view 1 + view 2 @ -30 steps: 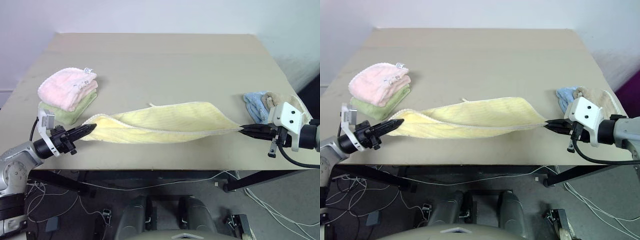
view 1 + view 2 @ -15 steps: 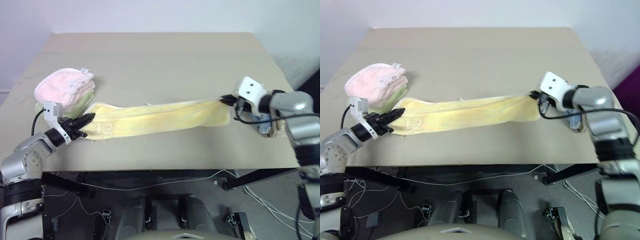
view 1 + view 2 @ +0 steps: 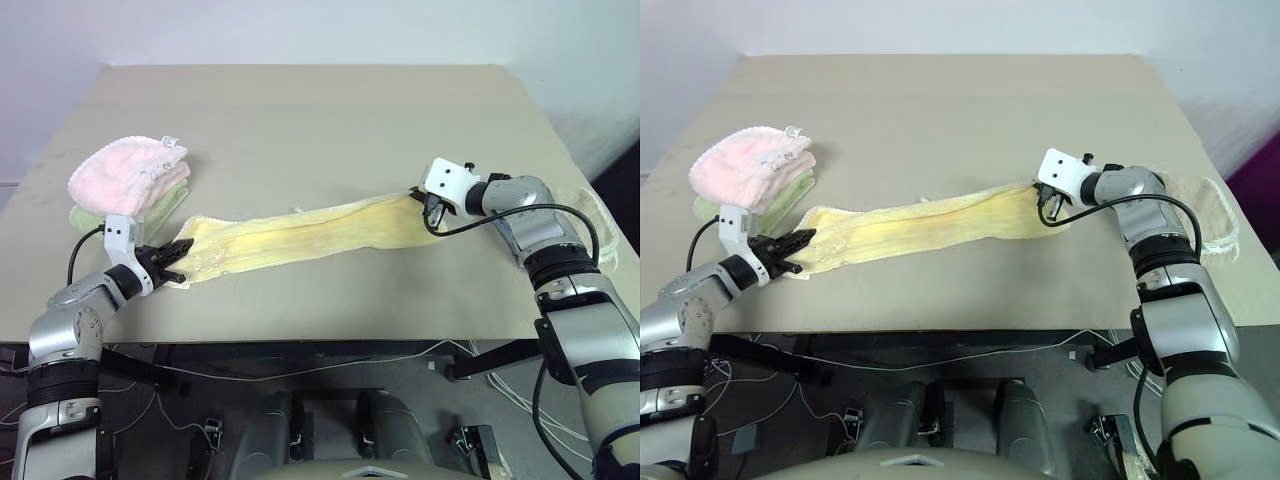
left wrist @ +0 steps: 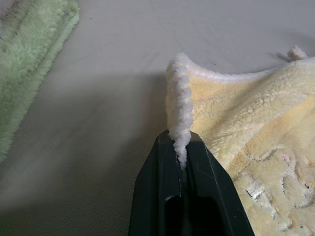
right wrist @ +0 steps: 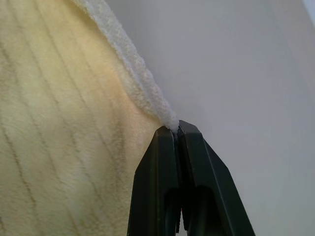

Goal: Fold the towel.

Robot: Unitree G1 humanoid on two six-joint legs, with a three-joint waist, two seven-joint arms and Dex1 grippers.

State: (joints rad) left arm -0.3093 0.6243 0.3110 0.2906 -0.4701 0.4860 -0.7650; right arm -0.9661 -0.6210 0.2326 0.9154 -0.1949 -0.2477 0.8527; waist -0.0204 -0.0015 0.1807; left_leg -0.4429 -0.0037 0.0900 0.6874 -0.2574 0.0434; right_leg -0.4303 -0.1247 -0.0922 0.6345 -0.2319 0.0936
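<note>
The pale yellow towel [image 3: 310, 232] lies on the table as a long narrow band, folded lengthwise, running from front left to the middle right. My left gripper [image 3: 180, 248] is shut on the towel's left end; the left wrist view shows the white border [image 4: 178, 113] pinched between its fingers [image 4: 162, 167]. My right gripper [image 3: 420, 200] is shut on the towel's right end, low over the table. In the right wrist view the fluffy edge [image 5: 142, 88] runs straight into the closed fingertips [image 5: 170, 140].
A folded pink towel [image 3: 128, 173] sits on a folded green one [image 3: 165, 208] at the left, just beyond my left gripper. A beige cloth [image 3: 590, 215] lies at the table's right edge. The tan table [image 3: 320, 110] stretches far behind the towel.
My right gripper has swung inward and away from the front edge with the towel's end. The towel, hanging stretched before, now lies flat on the table. The left gripper has sunk forward a little.
</note>
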